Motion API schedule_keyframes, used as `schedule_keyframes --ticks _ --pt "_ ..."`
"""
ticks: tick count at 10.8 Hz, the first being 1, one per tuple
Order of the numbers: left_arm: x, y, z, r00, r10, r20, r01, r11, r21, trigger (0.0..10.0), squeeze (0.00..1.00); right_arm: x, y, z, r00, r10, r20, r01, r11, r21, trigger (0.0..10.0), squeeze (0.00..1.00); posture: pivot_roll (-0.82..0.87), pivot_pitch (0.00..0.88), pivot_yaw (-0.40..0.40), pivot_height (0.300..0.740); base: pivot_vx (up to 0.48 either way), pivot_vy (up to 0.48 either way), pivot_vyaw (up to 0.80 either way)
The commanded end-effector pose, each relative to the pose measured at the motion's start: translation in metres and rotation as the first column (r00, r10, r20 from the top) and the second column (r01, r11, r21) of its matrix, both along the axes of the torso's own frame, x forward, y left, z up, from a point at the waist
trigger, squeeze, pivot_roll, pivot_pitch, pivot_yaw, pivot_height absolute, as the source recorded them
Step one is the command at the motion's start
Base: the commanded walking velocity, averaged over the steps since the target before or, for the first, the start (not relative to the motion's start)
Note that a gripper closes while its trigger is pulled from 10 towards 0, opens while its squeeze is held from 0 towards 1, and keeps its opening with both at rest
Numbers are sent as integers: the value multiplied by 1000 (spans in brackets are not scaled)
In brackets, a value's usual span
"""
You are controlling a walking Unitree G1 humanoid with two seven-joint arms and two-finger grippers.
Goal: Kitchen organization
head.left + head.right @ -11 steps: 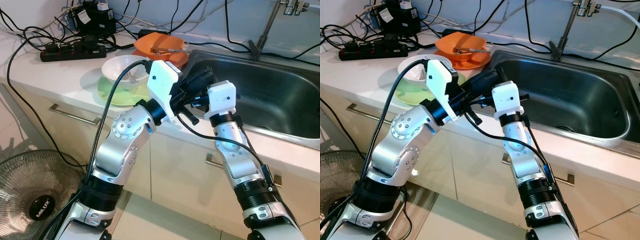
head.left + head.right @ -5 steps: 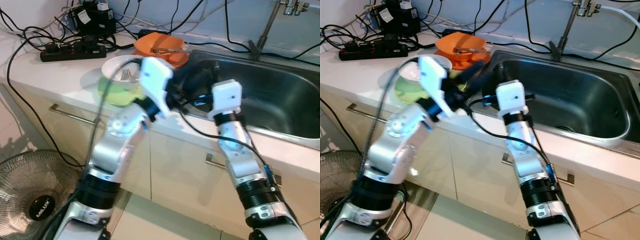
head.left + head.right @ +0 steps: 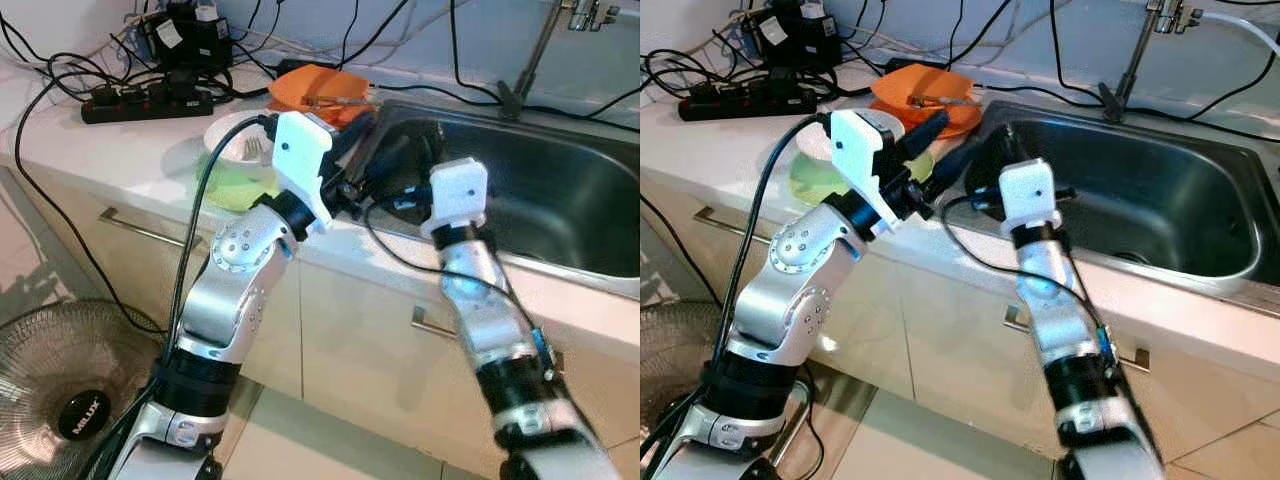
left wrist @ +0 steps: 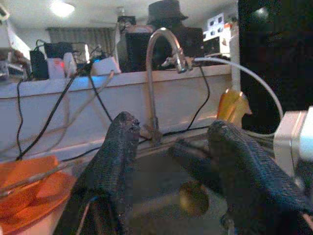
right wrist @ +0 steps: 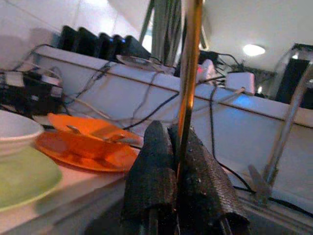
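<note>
At the near left corner of a stainless steel sink [image 3: 560, 190], both of the robot's arms are raised over the white bench [image 3: 120, 150]. Its left hand [image 4: 171, 161] hangs with its two black fingers [image 4: 115, 161] spread apart and nothing between them, pointing across the basin toward the chrome tap [image 4: 164, 44] at the back wall. Its right hand [image 5: 178, 166] is just beside it, above the sink's edge, fingers pressed together on a thin brownish stick-like utensil [image 5: 188, 73] that stands upright from the grip; what the utensil is cannot be told for certain.

Behind the left arm, on the bench, a white bowl [image 3: 235, 140] with a fork [image 3: 252, 150] in it sits on a light green plate [image 3: 225, 185]. Just beyond, touching the sink's rim, an orange bowl [image 3: 920, 95] rests on an orange plate [image 3: 950, 125] with a metal utensil lying across it.

A black power strip [image 3: 145, 100] and a tangle of black cables lie at the back left of the bench. On the floor at lower left stands a fan [image 3: 70, 390] in a wire cage, beside the cream cabinet fronts.
</note>
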State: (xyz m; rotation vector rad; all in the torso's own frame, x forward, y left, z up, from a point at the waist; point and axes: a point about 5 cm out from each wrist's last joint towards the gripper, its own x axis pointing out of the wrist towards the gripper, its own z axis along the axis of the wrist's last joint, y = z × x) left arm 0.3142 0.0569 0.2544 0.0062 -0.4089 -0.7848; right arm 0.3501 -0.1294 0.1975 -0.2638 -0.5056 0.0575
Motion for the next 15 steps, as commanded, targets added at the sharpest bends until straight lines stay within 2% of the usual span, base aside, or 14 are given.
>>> schedule_keyframes --ticks 1,2,3,4,5,7,10,12,15 --pt "2 2 -5 1000 21 -10 -20 1000 19 10000 0 5 -9 2 999 -42 -14 43 999 25 0 0 87 41 5 740 0 0 0" --pt "3 5 -10 999 45 -29 -44 999 22 10000 0 12 -21 2 994 -101 -48 103 994 29 0 0 89 39 3 740 0 0 0" --pt "4 8 -14 997 64 -45 -63 998 25 10000 0 19 -30 6 988 -136 -67 138 990 26 10000 0 89 40 2 740 0 0 0" --pt "3 10 -16 996 66 -57 -65 998 27 10000 0 25 -36 10 984 -157 -86 160 987 27 10000 0 90 40 0 740 0 0 0" --pt "3 10 -23 994 63 -86 -57 996 72 10000 0 35 -42 10 971 -176 -160 181 983 22 10000 0 95 44 -2 740 0 0 0" --pt "-2 4 -44 987 38 -154 -10 984 177 10000 0 47 -48 11 955 -175 -240 194 979 57 10000 0 104 47 -7 740 0 0 0" --pt "-15 -6 -70 961 -15 -276 87 965 248 10000 0 56 -43 10 940 -134 -313 159 986 57 10000 0 119 53 -11 740 0 0 0" --pt "-22 -11 -77 949 -38 -314 124 959 257 10000 0 57 -39 0 921 -119 -370 155 986 68 10000 0 131 56 -14 740 0 0 0" --pt "-23 -10 -74 948 -29 -316 117 957 264 10000 0 57 -39 -12 895 -123 -428 161 986 53 10000 0 142 53 -20 740 0 0 0"
